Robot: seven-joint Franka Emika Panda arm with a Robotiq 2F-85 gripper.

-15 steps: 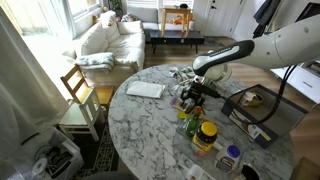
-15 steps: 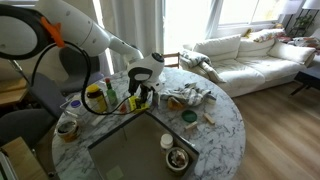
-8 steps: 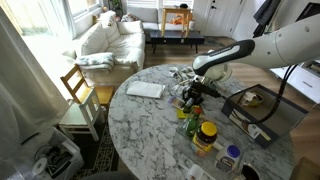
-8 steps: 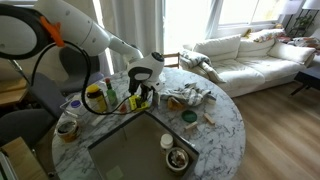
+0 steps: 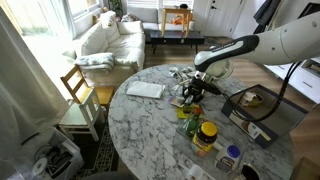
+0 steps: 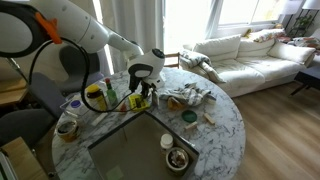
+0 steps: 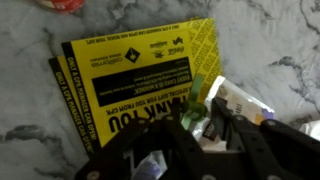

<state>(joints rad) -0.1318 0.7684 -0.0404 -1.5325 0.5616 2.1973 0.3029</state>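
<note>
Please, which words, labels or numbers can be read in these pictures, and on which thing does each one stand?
"NK YOU": big black letters, upside down, their start hidden, on the yellow packet.
Small print on that packet: in part "ONLY A CPK MANAGER CAN OPEN".
Label on the jar: too small to read.

Table (image 5: 140, 125): white marble, grey veining. Leaflet (image 7: 130, 80): yellow, black print, black bands. Gripper (image 7: 205, 128): black. Packet (image 7: 238, 100): pale, green edge. Jar (image 5: 205, 138): yellow lid. Bottle (image 5: 189, 125): green. Sofa (image 5: 105, 40): cream. Chair (image 5: 78, 95): light wood
</note>
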